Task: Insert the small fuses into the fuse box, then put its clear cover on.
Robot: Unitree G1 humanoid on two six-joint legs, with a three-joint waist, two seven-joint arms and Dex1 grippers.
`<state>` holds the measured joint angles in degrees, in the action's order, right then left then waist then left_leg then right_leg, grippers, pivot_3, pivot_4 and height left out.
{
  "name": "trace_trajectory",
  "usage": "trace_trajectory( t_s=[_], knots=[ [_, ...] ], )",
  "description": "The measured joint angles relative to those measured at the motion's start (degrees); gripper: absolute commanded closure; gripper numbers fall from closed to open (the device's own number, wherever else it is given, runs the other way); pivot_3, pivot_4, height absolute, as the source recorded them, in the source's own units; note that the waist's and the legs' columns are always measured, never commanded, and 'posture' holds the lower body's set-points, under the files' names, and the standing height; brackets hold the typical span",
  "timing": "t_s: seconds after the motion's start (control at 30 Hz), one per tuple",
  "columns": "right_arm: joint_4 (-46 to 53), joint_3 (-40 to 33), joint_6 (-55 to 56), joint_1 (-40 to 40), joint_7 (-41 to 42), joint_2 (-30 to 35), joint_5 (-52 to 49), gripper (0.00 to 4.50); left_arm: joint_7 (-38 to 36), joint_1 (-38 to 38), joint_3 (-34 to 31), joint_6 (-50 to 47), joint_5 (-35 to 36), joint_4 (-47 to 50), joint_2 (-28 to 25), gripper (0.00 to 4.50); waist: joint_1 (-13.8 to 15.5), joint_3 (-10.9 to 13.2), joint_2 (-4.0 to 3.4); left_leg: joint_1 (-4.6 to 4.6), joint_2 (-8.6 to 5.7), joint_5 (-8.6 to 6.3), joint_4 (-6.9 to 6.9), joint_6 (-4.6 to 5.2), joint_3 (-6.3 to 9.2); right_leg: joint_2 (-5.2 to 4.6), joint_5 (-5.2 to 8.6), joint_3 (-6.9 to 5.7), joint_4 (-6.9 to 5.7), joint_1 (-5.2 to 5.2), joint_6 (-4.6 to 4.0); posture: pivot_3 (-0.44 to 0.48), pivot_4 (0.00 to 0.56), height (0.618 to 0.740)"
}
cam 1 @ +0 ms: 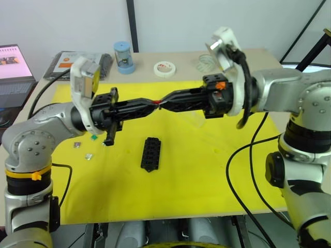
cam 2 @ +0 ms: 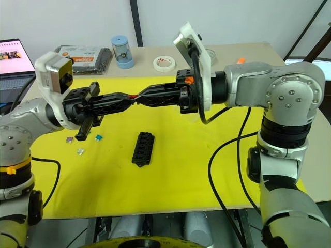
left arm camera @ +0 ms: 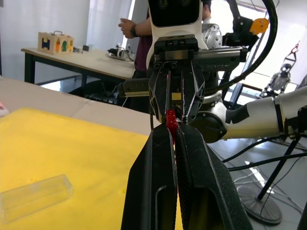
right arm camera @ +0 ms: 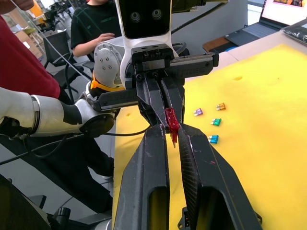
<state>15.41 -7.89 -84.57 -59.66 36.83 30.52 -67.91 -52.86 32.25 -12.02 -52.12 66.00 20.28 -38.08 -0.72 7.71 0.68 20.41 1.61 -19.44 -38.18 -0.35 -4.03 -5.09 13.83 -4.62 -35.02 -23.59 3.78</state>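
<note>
Right now the two arms meet tip to tip above the yellow mat, and a red fuse [left arm camera: 171,119] sits between them. The left pincer [cam 1: 150,103] and right pincer [cam 1: 166,99] are both pressed onto that fuse from opposite ends, so this looks like a hand-over in mid-air. To do it well, I judge that one pincer must hold firm before the other lets go, and the release should be small and slow, since the fuse is tiny and would drop onto the mat. The receiving grip should sit on the body with the blades left free, ready for a slot.

From the head views, the fuse box [cam 1: 151,154] lies on the mat below the pincers, at about 6 o'clock from their meeting point, with its slots apparently unfilled. Loose fuses [cam 1: 94,137] lie at 9 o'clock from the box, near the left arm.

Only the wrist views make the red fuse plain; from above it is a mere speck. The left wrist view shows the clear cover [left arm camera: 34,197] lying flat on the mat, faint in the head views. The right wrist view shows four spare fuses [right arm camera: 213,121], purple, tan, green and teal, apart from one another.
</note>
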Motion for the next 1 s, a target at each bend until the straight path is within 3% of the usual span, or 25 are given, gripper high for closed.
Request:
trace_trajectory(
  t_s=[0.07,0.43,0.53,0.67,0.87,1.0],
  knots=[
    [-0.03,0.09,0.00,0.00,-0.26,0.13,0.02,4.48,-0.12,0.00,0.00,0.01,-0.01,0.07,0.01,4.50,0.01,0.00,0.00,0.00,0.00,0.00,0.00,0.00,0.00,0.00,0.00,0.00,0.00,0.00,0.00,0.000,0.150,0.740],
    [-0.02,0.69,0.07,0.02,-0.39,0.57,-0.08,4.48,-0.12,-0.03,0.29,-0.15,-0.22,0.07,-0.53,4.50,0.00,0.01,0.00,0.00,0.00,0.00,0.00,0.01,0.01,0.00,0.00,0.00,0.01,0.00,0.00,0.000,0.150,0.740],
    [0.01,1.45,0.06,0.49,-0.31,1.25,-0.06,4.50,0.25,0.16,1.35,-1.78,-0.41,-0.17,-2.73,3.79,-0.01,0.01,0.00,0.00,0.00,-0.02,0.00,0.04,0.02,0.01,0.00,0.00,0.01,0.00,0.00,0.000,0.150,0.740],
    [2.48,4.22,3.98,3.15,3.21,4.76,2.48,4.50,-0.75,0.15,2.79,-2.26,-3.67,-1.66,-6.17,2.43,0.04,0.10,0.10,0.02,0.01,-0.11,0.02,0.19,0.06,0.05,0.01,0.00,0.04,0.00,0.00,0.000,0.150,0.740],
    [6.94,15.52,25.53,15.76,15.07,10.77,18.93,4.50,-9.81,-6.75,9.16,5.87,-16.97,-1.72,-14.73,0.15,-0.06,0.16,0.09,0.00,-0.01,-0.04,0.10,0.07,-0.05,0.07,0.02,0.01,0.15,-0.05,0.02,0.000,0.150,0.740],
    [7.33,21.22,38.36,22.94,19.63,10.27,28.00,4.50,-14.33,-14.96,14.34,13.69,-26.29,-1.91,-16.83,0.06,0.06,0.21,0.11,0.02,0.10,0.01,0.10,-0.01,-0.08,0.10,0.03,0.01,0.16,-0.12,0.03,0.000,0.150,0.740]
  ],
)
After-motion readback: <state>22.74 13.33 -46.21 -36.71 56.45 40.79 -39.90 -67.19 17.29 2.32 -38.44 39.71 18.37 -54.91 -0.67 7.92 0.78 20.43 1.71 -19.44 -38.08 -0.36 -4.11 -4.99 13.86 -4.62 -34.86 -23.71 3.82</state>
